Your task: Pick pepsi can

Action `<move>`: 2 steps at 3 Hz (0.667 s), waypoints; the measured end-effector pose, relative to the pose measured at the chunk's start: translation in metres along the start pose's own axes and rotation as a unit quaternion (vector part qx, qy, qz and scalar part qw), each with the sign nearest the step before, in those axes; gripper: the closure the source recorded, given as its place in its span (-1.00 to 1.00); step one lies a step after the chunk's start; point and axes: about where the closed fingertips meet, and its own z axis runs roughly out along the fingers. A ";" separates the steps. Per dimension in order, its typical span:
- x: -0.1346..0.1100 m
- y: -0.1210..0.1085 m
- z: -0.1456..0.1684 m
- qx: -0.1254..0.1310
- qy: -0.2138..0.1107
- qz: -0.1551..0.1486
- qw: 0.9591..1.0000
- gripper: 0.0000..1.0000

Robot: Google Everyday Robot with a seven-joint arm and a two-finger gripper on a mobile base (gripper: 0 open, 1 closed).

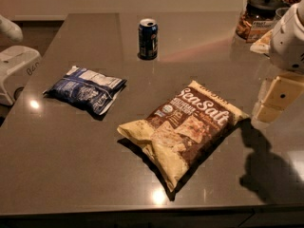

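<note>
gripper (271, 103) is at the far right edge of the view, hanging over the table (71, 175) near the right corner of the sea salt chip bag (186, 127). it is open. only its pale beige end shows, angled down and to the left. cannot tell if it touches the bag corner.

white arm housing (289, 39) sits right above the gripper, rounded and cut off by the right border. the arm comes in from the right side and tips down toward the tabletop. a dark shadow (268, 163) of the gripper falls on the table below it, toward the front right.

pepsi can (148, 38) stands upright at the far middle of the table. dark blue body, silver top rim, standing alone and touching nothing. it is well apart from the gripper, further back and off to the left of it.

blue-and-white snack bag (85, 89) lies flat on the left part of the table, nearer to the camera than the can, set on a diagonal. the sea salt chip bag, tan and brown, lies flat in the middle front, also diagonal, its printed end pointing far right.

glass jar (259, 14) with a black lid stands at the far right corner, behind the arm housing, with brownish contents and a label. a white machine part (15, 70) sits off the table's left edge.
</note>
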 end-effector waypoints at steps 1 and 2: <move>0.000 0.000 0.000 0.000 0.000 0.000 1.000 -1.00; 0.000 0.000 0.000 0.000 0.000 0.000 1.000 -1.00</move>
